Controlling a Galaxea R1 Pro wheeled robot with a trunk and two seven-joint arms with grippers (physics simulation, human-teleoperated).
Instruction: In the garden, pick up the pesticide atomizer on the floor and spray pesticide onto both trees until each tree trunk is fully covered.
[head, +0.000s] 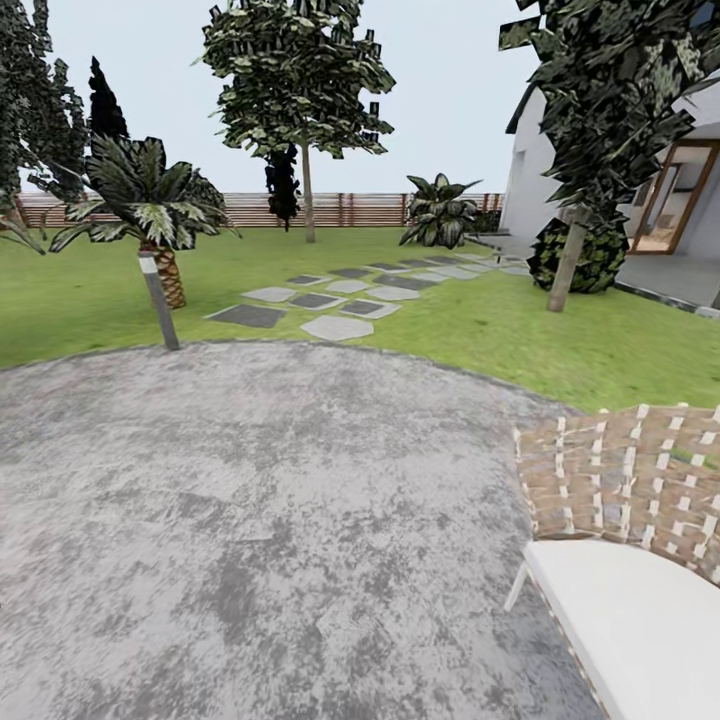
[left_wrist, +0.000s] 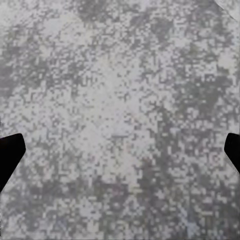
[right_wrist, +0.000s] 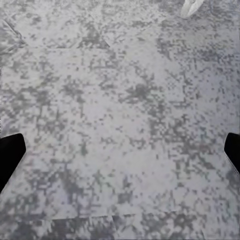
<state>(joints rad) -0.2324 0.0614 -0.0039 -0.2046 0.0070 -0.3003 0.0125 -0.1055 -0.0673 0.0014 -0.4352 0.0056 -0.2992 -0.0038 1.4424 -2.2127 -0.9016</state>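
Note:
The pesticide atomizer is out of view. Two tall trees stand on the lawn: one at the back (head: 307, 190) with a thin bare trunk, the other at the right (head: 567, 265) with a leaning trunk beside the house. Flat stone slabs of the floor (head: 320, 300) run through the grass between them. My left gripper (left_wrist: 120, 155) hangs open over mottled grey paving, its dark fingertips (left_wrist: 10, 155) wide apart. The right gripper (right_wrist: 120, 155) is likewise open over the same paving, with nothing between its fingers (right_wrist: 10, 155).
A round grey paved patio (head: 250, 520) lies in front of me. A woven chair with a white cushion (head: 620, 520) stands at the near right. A short palm (head: 150, 210) and a slim post (head: 158, 300) edge the patio on the left. A slat fence (head: 350, 208) closes the lawn.

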